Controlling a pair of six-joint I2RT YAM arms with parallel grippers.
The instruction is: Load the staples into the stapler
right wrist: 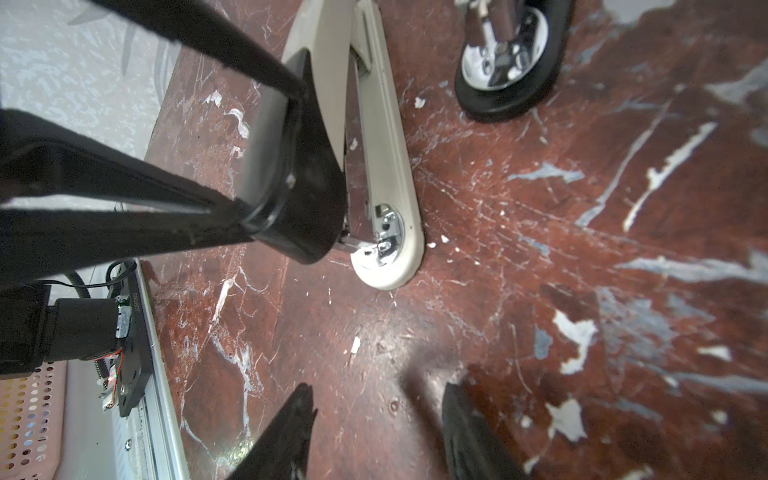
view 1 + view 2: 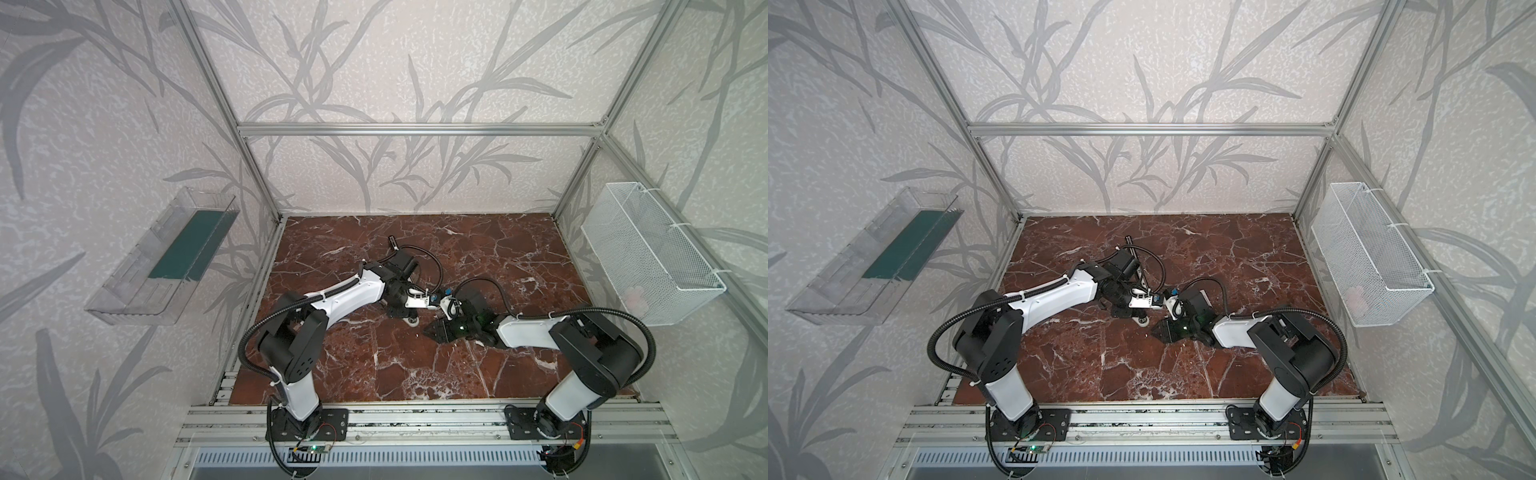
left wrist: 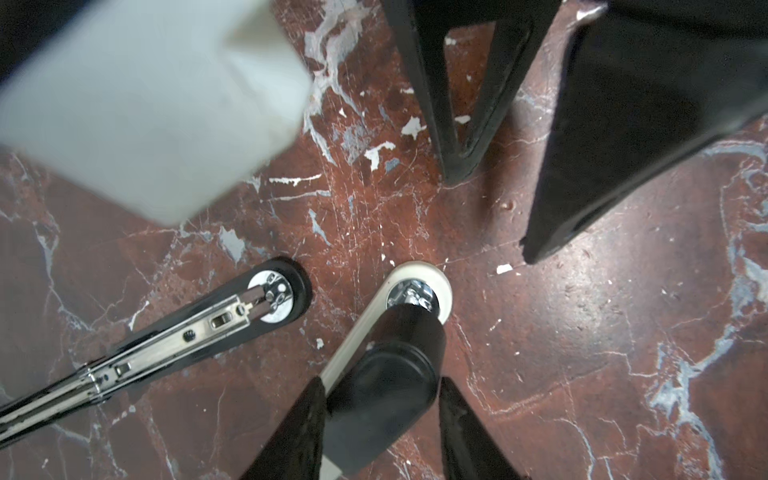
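Left pincer (image 3: pixel 380 390) first: its two fingers are open around the black top (image 1: pixel 307 187) of the long cream plastic stapler (image 1: pixel 388 124), one finger on each side. The black top is lifted up and away from the cream bottom part. The shiny metal track (image 1: pixel 357 174) shows in the gap. The front end of the cream stapler rests on the red-brown marble surface (image 2: pixel 415 365).

The right pincer (image 1: pixel 376 390) hangs low over the surface, near that front end. Its fingers are spread apart and there is nothing between them.

A second stapler, long and black with a shiny metal inside (image 3: pixel 187 332), lies open on the surface close by. No pincer holds it.

I cannot find the staples in any picture. No grey strip and no little box shows. A blurry white block (image 3: pixel 145 104) sits close to the left wrist camera, and I cannot tell what it is.

I think the step now is opening the cream stapler and holding it open. Next the right pincer needs a strip of staples. It must pinch the thin strip softly, line it up with the track, and lay it in straight while the left pincer holds the top up.
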